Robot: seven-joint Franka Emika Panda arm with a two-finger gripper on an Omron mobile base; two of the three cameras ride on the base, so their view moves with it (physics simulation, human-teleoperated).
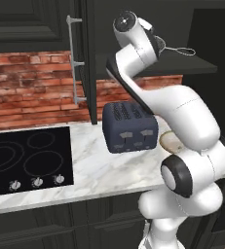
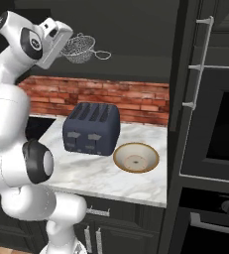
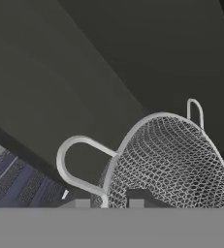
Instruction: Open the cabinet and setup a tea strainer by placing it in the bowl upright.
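The black cabinet (image 1: 84, 58) stands open, with its doors swung out to the left (image 1: 74, 63) and right (image 2: 198, 64). My gripper (image 2: 66, 47) is up at the cabinet's shelf (image 1: 184, 65), shut on the rim of the tea strainer (image 2: 79, 48). The strainer is a silver mesh basket whose wire handle (image 2: 103, 54) points right. In the hand view the mesh (image 3: 176, 164) fills the lower right and the rim sits between the fingertips (image 3: 136, 202). The tan bowl (image 2: 136, 157) rests on the marble counter right of the toaster, partly hidden by my arm in the left base view (image 1: 168, 141).
A dark blue toaster (image 2: 91, 128) stands on the counter directly below the gripper. A black cooktop (image 1: 26, 158) lies to the left. A built-in oven (image 2: 220, 134) sits to the right behind the open door. A brick wall backs the counter.
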